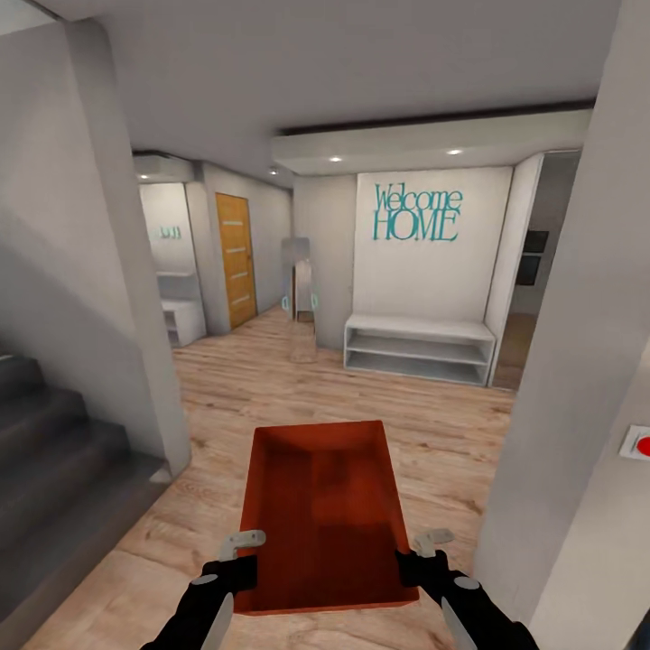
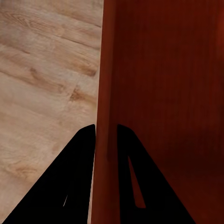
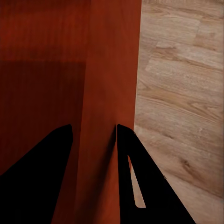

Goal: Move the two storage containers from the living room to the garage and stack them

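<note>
I hold one orange-red open-top storage container (image 1: 320,506) level in front of me, above light wood plank flooring (image 1: 442,424). My left gripper (image 1: 236,564) is shut on its left wall and my right gripper (image 1: 424,560) is shut on its right wall, both near the end closest to me. The left wrist view has the thin wall (image 2: 105,70) pinched between the two black fingers (image 2: 70,177). In the right wrist view the fingers stand wider apart and the right one overlaps the opposite wall (image 3: 112,70). The other container, the garage and its concrete floor are out of view.
Dark grey stairs (image 1: 54,451) rise at my left in front of a white pillar (image 1: 135,316). A white wall (image 1: 578,361) with a red button (image 1: 643,444) stands close on my right. Ahead are a white bench shelf (image 1: 420,348) under a "Welcome HOME" sign (image 1: 417,213) and an orange door (image 1: 235,260).
</note>
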Robot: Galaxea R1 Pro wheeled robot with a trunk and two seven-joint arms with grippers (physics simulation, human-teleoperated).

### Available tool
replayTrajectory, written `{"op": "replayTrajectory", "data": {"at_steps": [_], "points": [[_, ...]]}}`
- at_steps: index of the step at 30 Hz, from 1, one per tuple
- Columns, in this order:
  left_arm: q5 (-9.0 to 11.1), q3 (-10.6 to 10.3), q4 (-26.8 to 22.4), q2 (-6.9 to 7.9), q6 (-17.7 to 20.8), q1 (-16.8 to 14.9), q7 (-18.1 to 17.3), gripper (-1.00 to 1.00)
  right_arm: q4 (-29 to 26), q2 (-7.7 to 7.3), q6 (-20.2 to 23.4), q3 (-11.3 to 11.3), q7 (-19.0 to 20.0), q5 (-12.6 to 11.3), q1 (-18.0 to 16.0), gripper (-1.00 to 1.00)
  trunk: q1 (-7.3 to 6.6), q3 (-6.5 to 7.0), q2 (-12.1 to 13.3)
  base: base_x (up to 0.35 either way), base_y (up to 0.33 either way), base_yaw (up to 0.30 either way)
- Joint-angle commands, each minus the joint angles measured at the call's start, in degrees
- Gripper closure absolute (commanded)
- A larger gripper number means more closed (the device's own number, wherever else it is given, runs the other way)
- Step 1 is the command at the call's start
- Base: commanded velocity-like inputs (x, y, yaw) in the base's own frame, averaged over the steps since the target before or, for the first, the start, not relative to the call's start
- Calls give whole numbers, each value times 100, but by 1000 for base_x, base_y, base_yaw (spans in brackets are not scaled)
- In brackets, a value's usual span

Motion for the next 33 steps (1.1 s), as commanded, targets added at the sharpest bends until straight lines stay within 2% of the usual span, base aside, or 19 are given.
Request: {"op": "replayTrajectory", "data": {"at_steps": [1,33], "points": [[-164,26,-21,0,0,0,70,100,-2,43,25,-42,254,-48,1,100,5,-2,-4,325,0,0],[-164,26,-21,0,0,0,70,100,-2,34,29,-34,246,-64,3,100,5,-2,-4,325,0,0]]}}
